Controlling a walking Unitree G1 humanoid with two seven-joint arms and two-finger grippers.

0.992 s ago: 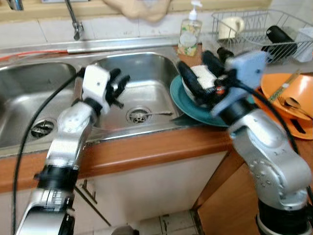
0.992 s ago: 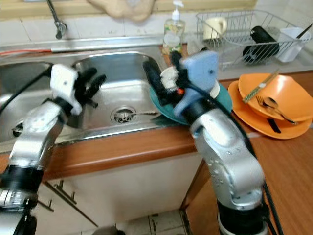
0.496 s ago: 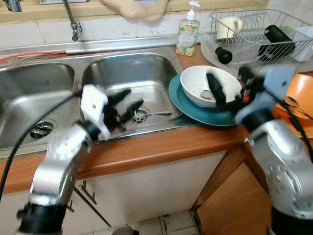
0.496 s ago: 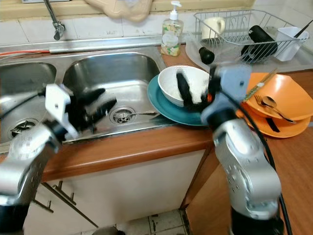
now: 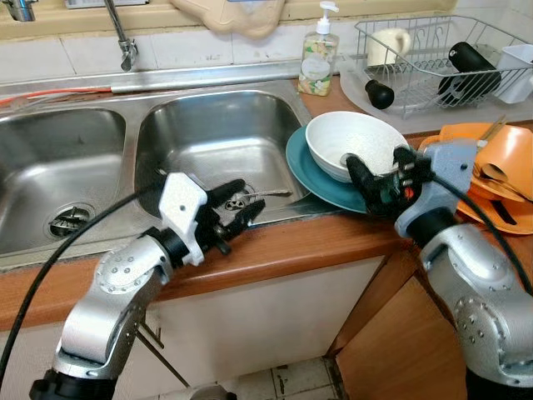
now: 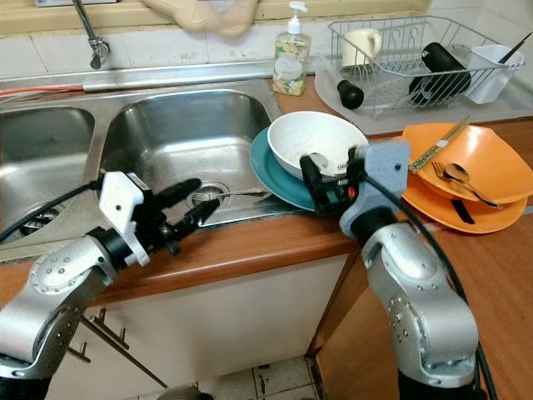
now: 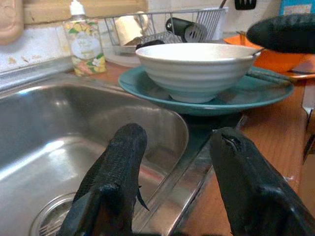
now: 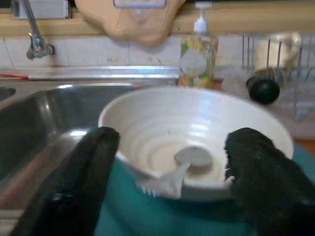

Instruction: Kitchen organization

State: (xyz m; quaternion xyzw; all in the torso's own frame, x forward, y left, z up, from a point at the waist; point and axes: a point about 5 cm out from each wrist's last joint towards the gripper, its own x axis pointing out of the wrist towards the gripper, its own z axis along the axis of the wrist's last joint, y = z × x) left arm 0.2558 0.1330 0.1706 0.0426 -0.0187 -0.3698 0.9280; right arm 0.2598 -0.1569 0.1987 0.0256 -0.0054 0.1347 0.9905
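A white ribbed bowl (image 5: 354,142) sits upright on a teal plate (image 5: 310,173) that overhangs the right edge of the sink's right basin (image 5: 212,137). A pale spoon (image 8: 189,158) lies inside the bowl. My right gripper (image 5: 376,179) is open at the bowl's near rim, its fingers (image 8: 266,177) spread to either side and holding nothing. Over the wooden counter edge in front of the right basin, my left gripper (image 5: 237,208) hovers open and empty, its fingers (image 7: 118,167) pointing toward the plate.
Stacked orange plates (image 5: 504,171) with cutlery lie right of the teal plate. A wire dish rack (image 5: 441,50) with a cup and a black bottle stands behind, with a soap bottle (image 5: 319,54) beside it. A fork (image 5: 268,193) lies by the basin's drain. The faucet (image 5: 125,42) rises at the back.
My right gripper moved lower at the bowl, which stays on the teal plate. The left gripper moved from over the basin toward the counter's front edge.
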